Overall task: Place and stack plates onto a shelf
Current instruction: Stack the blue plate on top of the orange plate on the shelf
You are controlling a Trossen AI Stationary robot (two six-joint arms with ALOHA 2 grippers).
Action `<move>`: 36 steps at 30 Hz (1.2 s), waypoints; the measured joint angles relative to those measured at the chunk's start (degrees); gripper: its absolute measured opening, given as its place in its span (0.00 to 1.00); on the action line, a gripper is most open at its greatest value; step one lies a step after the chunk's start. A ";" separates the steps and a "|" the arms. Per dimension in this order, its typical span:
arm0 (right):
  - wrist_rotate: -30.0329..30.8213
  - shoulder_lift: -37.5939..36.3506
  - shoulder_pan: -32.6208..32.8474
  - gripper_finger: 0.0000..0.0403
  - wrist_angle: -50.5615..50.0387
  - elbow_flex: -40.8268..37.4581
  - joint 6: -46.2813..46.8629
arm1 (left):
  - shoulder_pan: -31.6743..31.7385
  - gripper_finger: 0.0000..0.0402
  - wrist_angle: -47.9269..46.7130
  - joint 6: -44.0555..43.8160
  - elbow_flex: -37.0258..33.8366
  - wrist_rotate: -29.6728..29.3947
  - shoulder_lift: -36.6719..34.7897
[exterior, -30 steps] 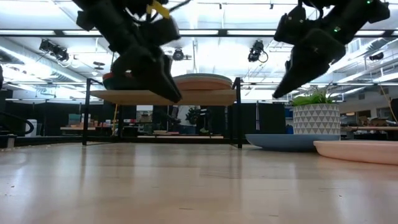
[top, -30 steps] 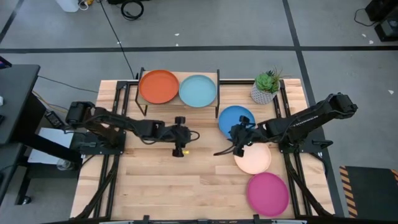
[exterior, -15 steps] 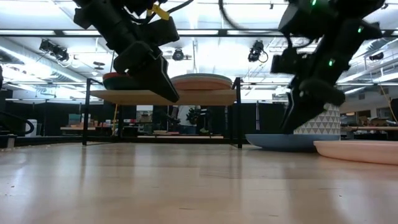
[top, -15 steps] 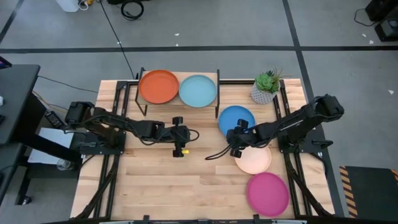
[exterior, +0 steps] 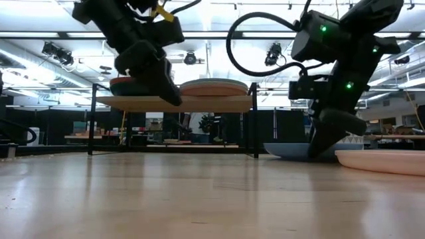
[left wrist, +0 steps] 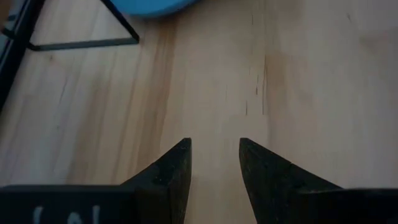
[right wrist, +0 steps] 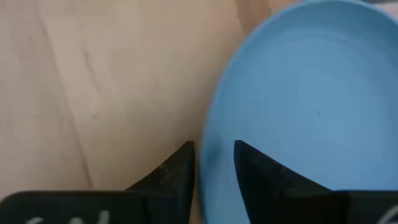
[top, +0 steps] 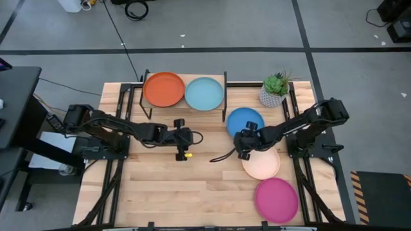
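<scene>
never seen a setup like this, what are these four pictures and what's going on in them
This is a robot with two dark arms at a slatted wooden table, each ending in a two-fingered hand. One picture looks straight down from above, one looks level across the tabletop, and two come from cameras on the arms' wrists.

At the back stands a low shelf carrying an orange plate and a light blue plate. On the table lie a blue plate, a cream plate and a magenta plate, beside a small potted plant.

The right hand is low at the blue plate's near edge, its fingers either side of the rim with a gap showing; nothing is lifted yet. The left hand hangs open over bare wood, holding nothing.
</scene>
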 joint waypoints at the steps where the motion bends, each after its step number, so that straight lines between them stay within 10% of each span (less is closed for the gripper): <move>1: 0.04 -0.09 -0.21 0.27 -0.39 0.00 0.27 | 0.00 0.35 0.01 -0.04 -0.03 0.02 -0.30; 13: -0.01 -2.66 0.34 0.05 -10.44 4.76 0.54 | -0.39 0.35 -1.56 4.64 1.20 0.91 -4.65; 36: 9.40 -7.57 5.01 0.07 -44.31 32.78 -5.91 | 0.75 0.47 -8.01 27.68 14.97 -7.15 -4.44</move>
